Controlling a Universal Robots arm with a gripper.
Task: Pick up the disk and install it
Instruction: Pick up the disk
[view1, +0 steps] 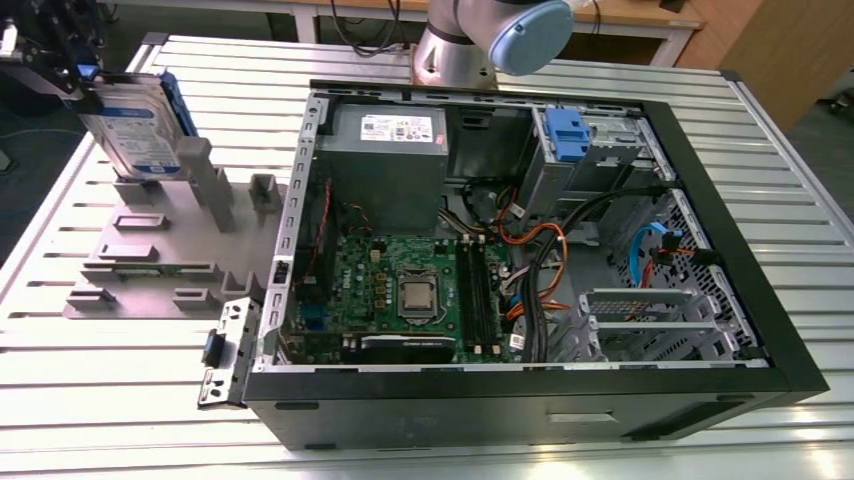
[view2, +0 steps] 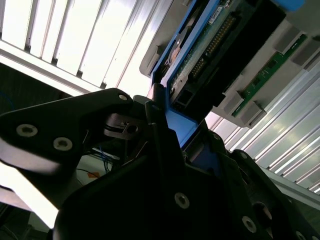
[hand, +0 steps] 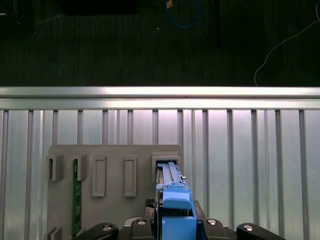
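Note:
The disk (view1: 134, 125), silver with a white-and-blue label and blue rails, stands upright and slightly tilted at the exterior view's far left, over a slot of the grey holder plate (view1: 147, 265). My gripper (view1: 74, 70) is shut on its upper end. The first wrist view looks down the disk's edge (hand: 170, 175), with its blue carrier (hand: 176, 212) between the black fingers (hand: 105, 231). I cannot tell whether its lower edge is clear of the slot. In the second wrist view the disk's circuit-board side (view2: 210, 45) shows beyond the blue rail (view2: 177, 127).
An open computer case (view1: 787, 350) lies on the slatted metal table (view1: 80, 400), with a blue latch (view1: 567, 135) at its drive bay, a grey power supply box (view1: 387, 150), a motherboard (view1: 400, 290) and cables (view1: 534, 250). A green memory stick (hand: 76, 195) stands in the holder plate.

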